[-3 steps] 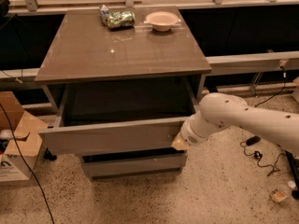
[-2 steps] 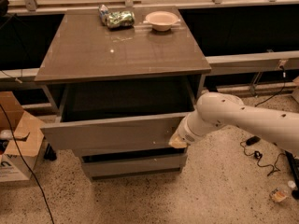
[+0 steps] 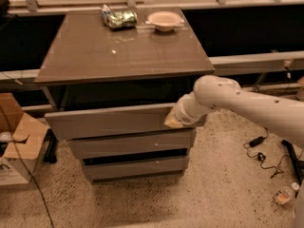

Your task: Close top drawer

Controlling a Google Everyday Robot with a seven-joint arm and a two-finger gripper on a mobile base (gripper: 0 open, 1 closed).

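The top drawer (image 3: 109,121) is a wide grey drawer with a flat front. It stands about halfway out from the cabinet, under the glossy brown top (image 3: 123,46). My gripper (image 3: 173,121) presses against the right part of the drawer front, at the end of my white arm (image 3: 247,103), which comes in from the right. Two shorter grey drawer fronts (image 3: 133,144) sit below it.
A crumpled green packet (image 3: 118,18) and a pale bowl (image 3: 164,20) lie at the back of the cabinet top. A cardboard box (image 3: 16,141) stands on the floor at the left. Cables (image 3: 259,151) lie on the floor at the right.
The top drawer has slid back into the cabinet, from far out to about half out. My gripper has moved with its front toward the cabinet.
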